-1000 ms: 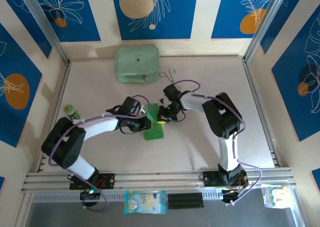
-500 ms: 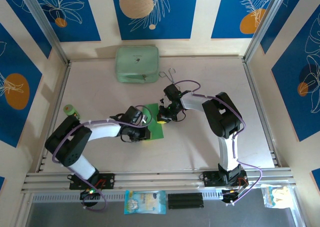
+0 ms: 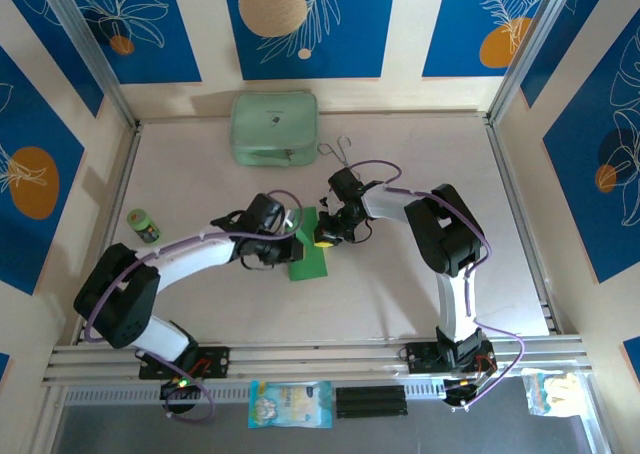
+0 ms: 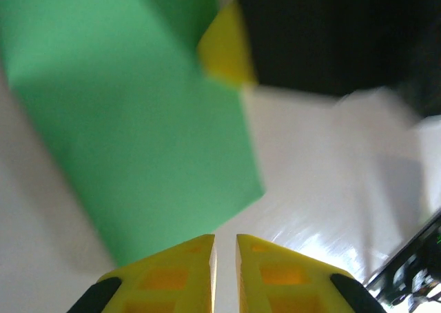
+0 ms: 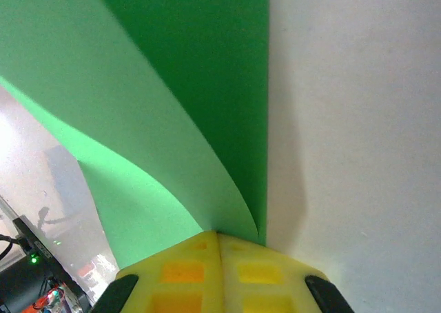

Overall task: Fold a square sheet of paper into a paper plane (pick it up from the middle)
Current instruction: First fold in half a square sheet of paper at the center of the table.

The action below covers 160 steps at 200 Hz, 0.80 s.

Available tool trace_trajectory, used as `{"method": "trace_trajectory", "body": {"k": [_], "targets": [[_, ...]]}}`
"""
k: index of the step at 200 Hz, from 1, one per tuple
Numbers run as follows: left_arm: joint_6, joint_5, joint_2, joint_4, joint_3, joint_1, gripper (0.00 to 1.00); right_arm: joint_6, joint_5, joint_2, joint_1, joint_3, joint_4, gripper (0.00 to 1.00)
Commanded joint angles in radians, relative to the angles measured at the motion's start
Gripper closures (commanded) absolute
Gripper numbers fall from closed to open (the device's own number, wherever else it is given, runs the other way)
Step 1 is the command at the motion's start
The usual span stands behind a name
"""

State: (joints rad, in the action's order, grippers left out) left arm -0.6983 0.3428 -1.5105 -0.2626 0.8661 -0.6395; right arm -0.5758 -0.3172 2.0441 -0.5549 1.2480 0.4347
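The square sheet of paper lies folded mid-table, bright green, with one flap curling up. My right gripper is shut on that flap's edge, and the paper runs right into its yellow fingertips; from above it sits at the sheet's right side. My left gripper is at the sheet's left side. Its fingers are almost together with a thin bare slit between them, just off the paper's near corner, holding nothing. The right gripper's yellow fingertip shows at the right edge of the paper.
A pale mint case sits at the back of the table with thin wire tongs beside it. A small green roll stands near the left wall. Metal rails border the table on both sides.
My left gripper slid toward the near edge along the paper, then came back to the sheet's left side. The right gripper kept its grip and place.
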Motion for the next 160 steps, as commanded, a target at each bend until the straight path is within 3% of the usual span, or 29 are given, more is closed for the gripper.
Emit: {"method": "trace_trajectory", "body": {"k": [1, 43, 87, 160], "targets": [[0.036, -0.028, -0.098, 0.039, 0.082, 0.049, 0.83, 0.026, 0.331, 0.132, 0.031, -0.092, 0.122, 0.98], [0.089, 0.039, -0.272, 0.119, 0.175, 0.107, 0.84, 0.033, 0.347, 0.152, 0.029, -0.075, 0.139, 0.98], [0.065, 0.121, -0.345, 0.244, 0.131, 0.157, 0.84, 0.052, 0.377, 0.159, 0.036, -0.077, 0.164, 0.98], [0.106, 0.083, -0.389, 0.254, 0.048, 0.238, 0.84, 0.059, 0.449, 0.189, 0.038, -0.064, 0.214, 0.99]]}}
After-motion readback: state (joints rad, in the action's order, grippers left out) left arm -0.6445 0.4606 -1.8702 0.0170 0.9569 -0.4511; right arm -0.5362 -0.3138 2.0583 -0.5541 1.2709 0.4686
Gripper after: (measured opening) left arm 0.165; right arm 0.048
